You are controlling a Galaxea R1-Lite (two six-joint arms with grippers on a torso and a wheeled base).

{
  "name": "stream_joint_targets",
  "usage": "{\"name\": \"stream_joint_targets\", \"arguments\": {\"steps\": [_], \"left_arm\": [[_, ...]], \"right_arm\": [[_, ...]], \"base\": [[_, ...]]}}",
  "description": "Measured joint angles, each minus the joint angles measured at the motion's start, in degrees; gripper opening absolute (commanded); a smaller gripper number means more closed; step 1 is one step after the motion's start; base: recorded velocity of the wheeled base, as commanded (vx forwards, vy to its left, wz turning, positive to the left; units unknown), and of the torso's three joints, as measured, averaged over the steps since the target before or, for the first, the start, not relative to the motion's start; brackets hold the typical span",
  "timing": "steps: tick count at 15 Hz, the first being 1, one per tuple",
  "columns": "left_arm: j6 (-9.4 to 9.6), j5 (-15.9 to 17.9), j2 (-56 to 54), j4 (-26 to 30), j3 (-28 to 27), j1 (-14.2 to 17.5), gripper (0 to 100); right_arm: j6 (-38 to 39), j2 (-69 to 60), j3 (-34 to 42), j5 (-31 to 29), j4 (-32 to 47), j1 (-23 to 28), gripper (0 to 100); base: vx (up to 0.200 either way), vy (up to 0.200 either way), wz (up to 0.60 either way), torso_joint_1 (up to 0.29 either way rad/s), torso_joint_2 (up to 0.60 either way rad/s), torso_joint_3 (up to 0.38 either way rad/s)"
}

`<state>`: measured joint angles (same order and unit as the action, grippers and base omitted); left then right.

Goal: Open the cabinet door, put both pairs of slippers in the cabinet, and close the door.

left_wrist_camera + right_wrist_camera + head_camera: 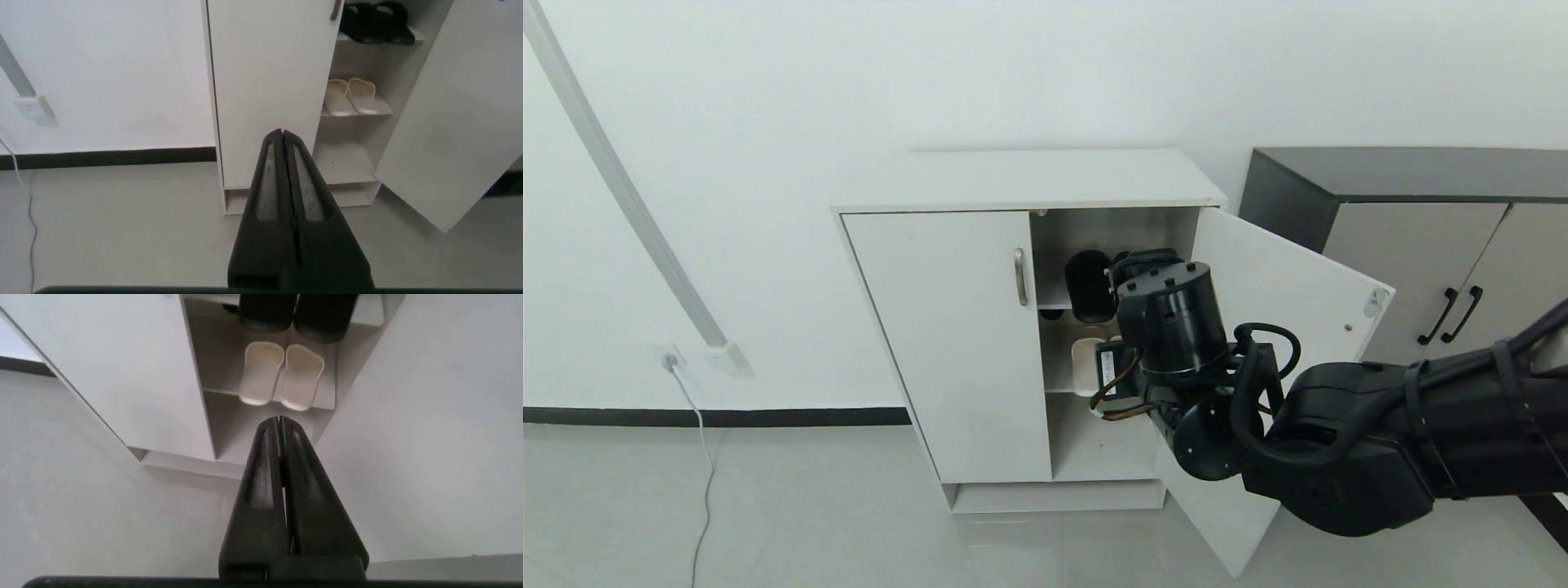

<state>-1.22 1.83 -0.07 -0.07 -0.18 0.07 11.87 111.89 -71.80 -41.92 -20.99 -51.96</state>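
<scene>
A white two-door cabinet [947,343] stands against the wall, its right door [1282,302] swung open. Black slippers [1089,286] sit on the upper shelf, cream slippers [1086,366] on the middle shelf. The left wrist view shows both pairs, the black slippers [377,22] above the cream slippers [351,95]; the right wrist view has the cream slippers [280,373] under the black slippers [298,310]. My right arm's wrist hangs in front of the opening beside the open door. The right gripper [282,433] is shut and holds nothing. The left gripper [282,143] is shut and holds nothing, back from the cabinet.
A grey cabinet with a dark top [1421,245] stands right of the open door. A wall socket [671,359] with a cable [704,457] running to the floor is at the left. The tiled floor in front is bare.
</scene>
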Motion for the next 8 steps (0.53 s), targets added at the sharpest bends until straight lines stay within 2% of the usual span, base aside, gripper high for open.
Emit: {"name": "stream_joint_targets", "arguments": {"steps": [8], "left_arm": [[-0.06, 0.02, 0.00, 0.00, 0.00, -0.02, 0]], "right_arm": [[-0.02, 0.41, 0.09, -0.01, -0.07, 0.04, 0]], "base": [[0.000, 0.000, 0.00, 0.200, -0.51, -0.312]]}}
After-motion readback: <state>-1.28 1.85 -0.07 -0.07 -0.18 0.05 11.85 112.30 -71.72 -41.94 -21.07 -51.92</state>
